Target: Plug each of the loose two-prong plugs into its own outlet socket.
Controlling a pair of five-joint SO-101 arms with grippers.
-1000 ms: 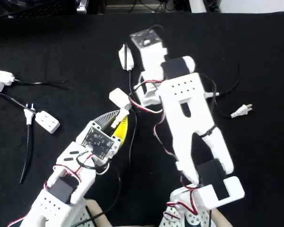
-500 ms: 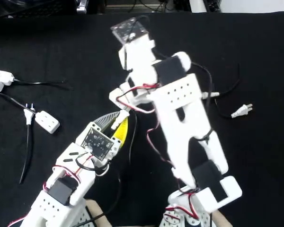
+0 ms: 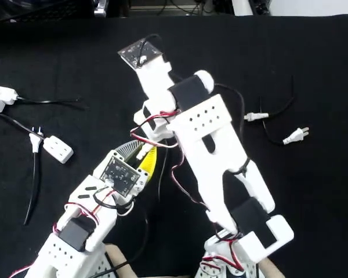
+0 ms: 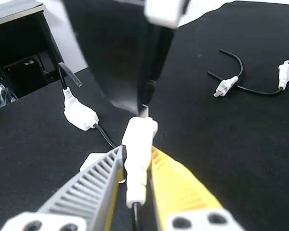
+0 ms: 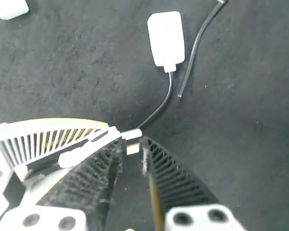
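The cloth (image 3: pixel 313 58) is plain black. The left arm (image 3: pixel 61 249) and right arm (image 3: pixel 232 153) have white shells, black motor blocks (image 3: pixel 188 90) and red, black and white wires (image 3: pixel 180 168). The left gripper (image 4: pixel 136 151) pairs a pale grey finger (image 4: pixel 89 185), ribbed with dark slots, with a plain yellow finger (image 4: pixel 178 187); the connector (image 4: pixel 139 137) between them is white. The right gripper (image 5: pixel 131 144) is black and ribbed. The sockets (image 3: pixel 58 149) at 9 o'clock and plugs (image 3: pixel 294 136) at 3 o'clock are white on black cords (image 3: pixel 35 174).
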